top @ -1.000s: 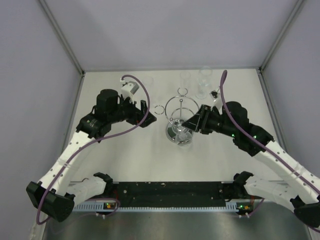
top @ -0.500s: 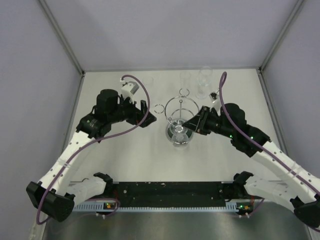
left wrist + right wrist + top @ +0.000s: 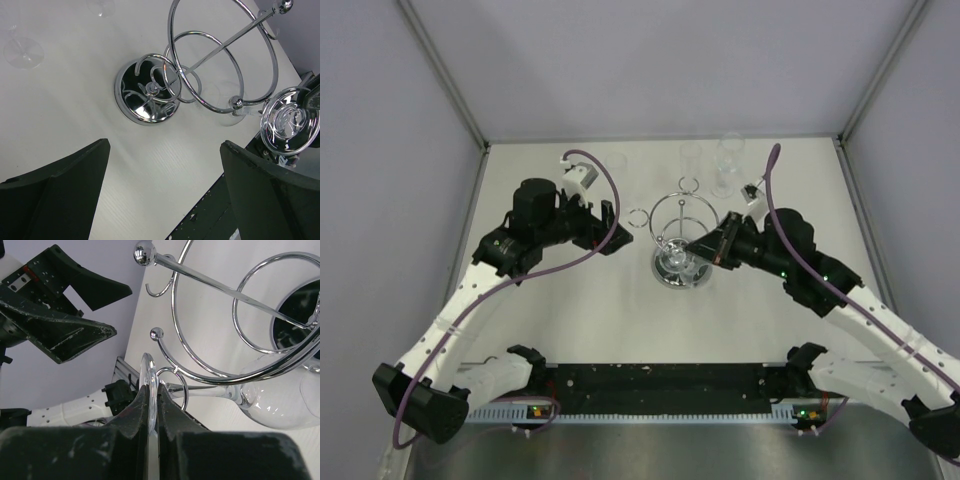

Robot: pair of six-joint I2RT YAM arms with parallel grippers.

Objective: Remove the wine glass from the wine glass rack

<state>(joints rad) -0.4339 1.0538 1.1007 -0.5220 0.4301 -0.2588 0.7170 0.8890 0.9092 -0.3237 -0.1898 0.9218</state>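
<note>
Glass (image 3: 272, 395) hangs with its stem through a rack (image 3: 135, 100) ring, foot clamped by right gripper (image 3: 154, 390); left gripper (image 3: 165, 147) wide open, empty.

I count one wine glass rack (image 3: 142, 97), one wine glass (image 3: 280, 400) hanging on it, and at least two other glasses (image 3: 727, 165) on the tabletop (image 3: 570, 320).

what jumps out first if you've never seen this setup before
The chrome wine glass rack in the middle of the table, all hoops and rings over a mirrored base. Next, the right gripper shut on the thin foot of the wine glass, whose stem runs through one small ring, while the left gripper hovers open to the rack's left.
</note>
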